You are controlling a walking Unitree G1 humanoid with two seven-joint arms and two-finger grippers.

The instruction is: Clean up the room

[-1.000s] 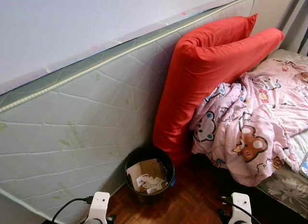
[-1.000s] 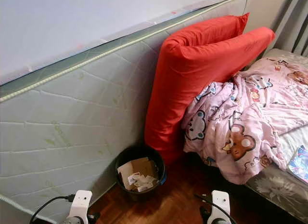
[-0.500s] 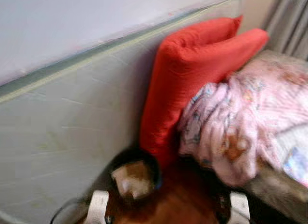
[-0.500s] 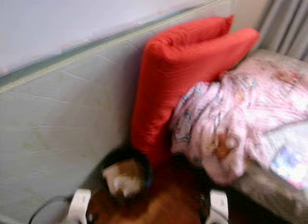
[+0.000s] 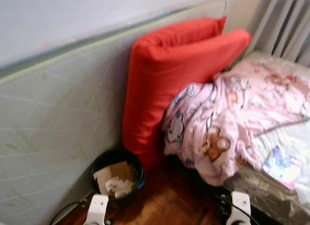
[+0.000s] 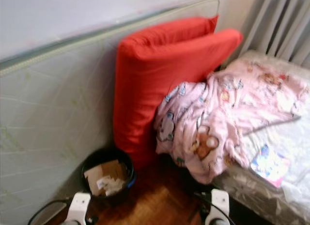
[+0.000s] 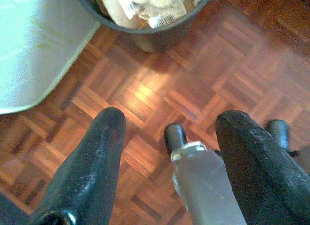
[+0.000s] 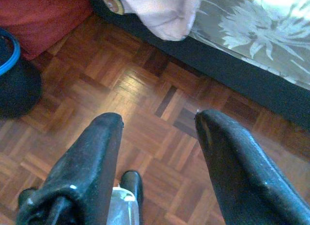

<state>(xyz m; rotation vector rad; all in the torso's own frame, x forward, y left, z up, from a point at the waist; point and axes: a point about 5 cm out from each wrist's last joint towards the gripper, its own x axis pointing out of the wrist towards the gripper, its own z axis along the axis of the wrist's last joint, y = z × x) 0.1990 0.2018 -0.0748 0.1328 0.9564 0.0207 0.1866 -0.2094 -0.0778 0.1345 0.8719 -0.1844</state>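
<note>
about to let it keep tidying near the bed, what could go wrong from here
The black bin stands on the floor just ahead, by the left gripper; a step forward could knock it over and spill the cardboard and paper in it.

The pink blanket hangs over the bed's edge toward the floor, so a foot or the right gripper might snag it.

The head views are blurred, so reaching for the booklet on the bed now could miss.
</note>
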